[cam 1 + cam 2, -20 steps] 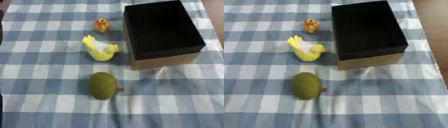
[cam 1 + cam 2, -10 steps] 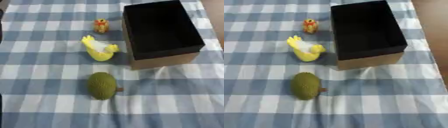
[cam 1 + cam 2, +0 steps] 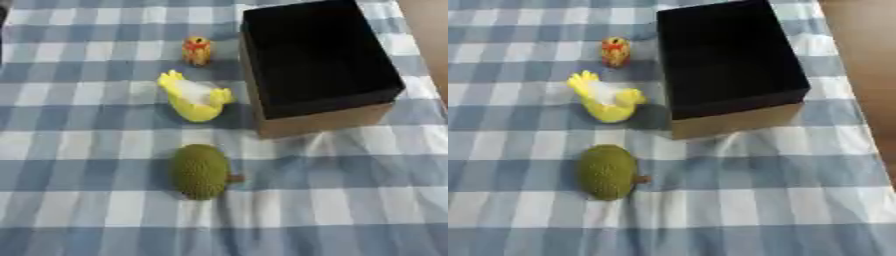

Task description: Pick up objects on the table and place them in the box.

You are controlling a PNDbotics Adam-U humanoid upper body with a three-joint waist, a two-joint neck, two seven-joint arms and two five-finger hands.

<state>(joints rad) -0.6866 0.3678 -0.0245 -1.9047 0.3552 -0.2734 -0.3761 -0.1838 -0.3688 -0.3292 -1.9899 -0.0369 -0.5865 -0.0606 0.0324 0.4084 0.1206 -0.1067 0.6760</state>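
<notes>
An open box (image 3: 350, 114) with a dark inside and tan cardboard walls stands at the upper right of the checked cloth. Nothing shows inside it. Left of the box lie three objects in a row from far to near: a small orange and yellow figure (image 3: 197, 50), a yellow and white duck-like toy (image 3: 196, 98), and a green bumpy oval fruit (image 3: 200, 171) with a short brown stem. Neither of my hands appears in either eye view.
A blue and white checked cloth (image 3: 79, 150) covers the table. Bare brown wood (image 3: 866, 60) runs along the right side past the cloth's edge. A dark strip (image 3: 3, 30) shows at the upper left edge.
</notes>
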